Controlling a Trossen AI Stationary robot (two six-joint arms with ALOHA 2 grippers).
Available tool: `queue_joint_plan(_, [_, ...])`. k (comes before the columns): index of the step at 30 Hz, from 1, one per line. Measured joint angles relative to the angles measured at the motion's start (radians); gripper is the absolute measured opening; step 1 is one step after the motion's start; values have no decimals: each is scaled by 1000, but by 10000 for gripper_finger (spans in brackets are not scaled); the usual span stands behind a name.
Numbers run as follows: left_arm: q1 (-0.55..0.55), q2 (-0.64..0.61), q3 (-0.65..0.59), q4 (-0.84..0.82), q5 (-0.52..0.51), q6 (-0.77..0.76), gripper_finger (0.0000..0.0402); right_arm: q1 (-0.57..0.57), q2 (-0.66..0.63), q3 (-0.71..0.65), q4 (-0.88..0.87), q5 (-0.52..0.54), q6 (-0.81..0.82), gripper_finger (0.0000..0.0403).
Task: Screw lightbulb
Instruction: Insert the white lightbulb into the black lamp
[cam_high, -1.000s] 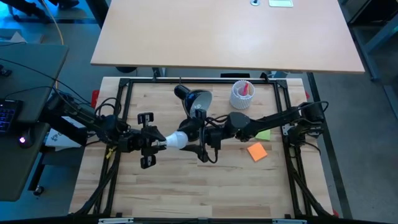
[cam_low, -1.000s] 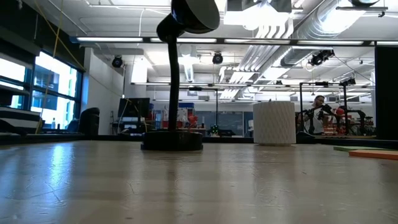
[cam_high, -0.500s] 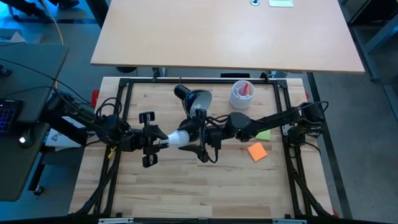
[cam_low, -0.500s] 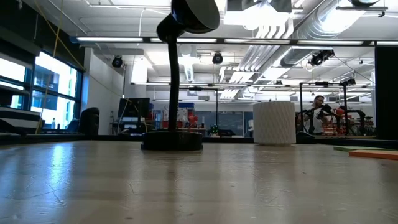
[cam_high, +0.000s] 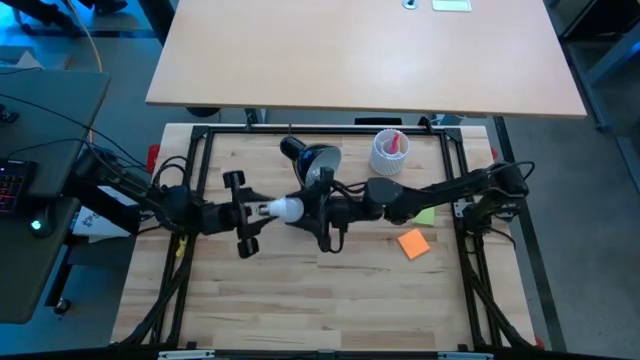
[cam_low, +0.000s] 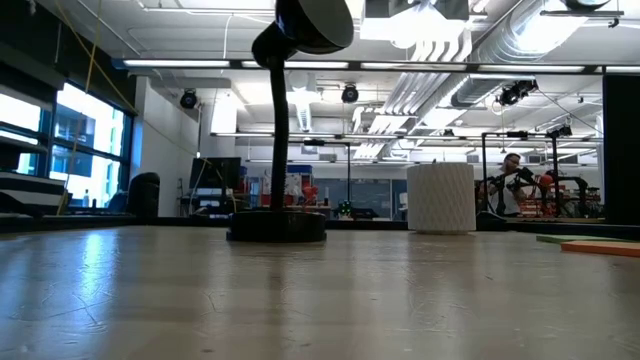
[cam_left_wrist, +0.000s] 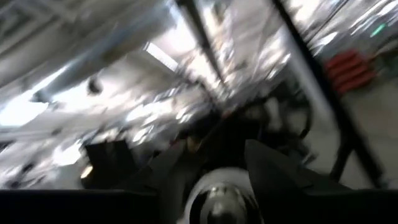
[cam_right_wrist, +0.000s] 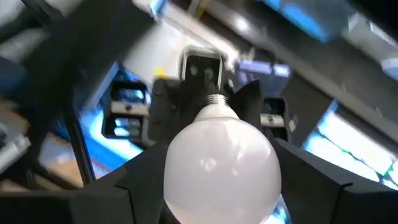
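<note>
Both hands met above mid-worktop (cam_high: 300, 300). The right hand (cam_high: 305, 210), fingers (cam_right_wrist: 311, 180) flanking the globe, was clamped on the lightbulb (cam_high: 288, 209). The left hand (cam_high: 258, 211) stood at its screw base (cam_right_wrist: 214, 99); whether it gripped could not be told. The desk lamp (cam_high: 312, 160) stood just behind.

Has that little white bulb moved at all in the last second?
Yes. In the high view the lightbulb has shifted toward the lamp, between the left gripper and right gripper.
</note>
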Motion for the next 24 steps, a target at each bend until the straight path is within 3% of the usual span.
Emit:
queue_joint_plan(6, [-27, -78, 1, -224, -250, -8, 204, 28, -126, -1, -288, 252, -4, 253])
queue_joint_plan(14, [-9, -137, 0, -530, -672, -245, 210, 116, -253, 0, -653, 682, 149, 252])
queue_joint_plan(18, [49, -137, -1, -675, -704, -412, 204, 150, -280, -1, -814, 802, 277, 252])
queue_joint_plan(24, [170, -136, -1, -792, -618, -549, 198, 171, -284, -1, -851, 807, 306, 252])
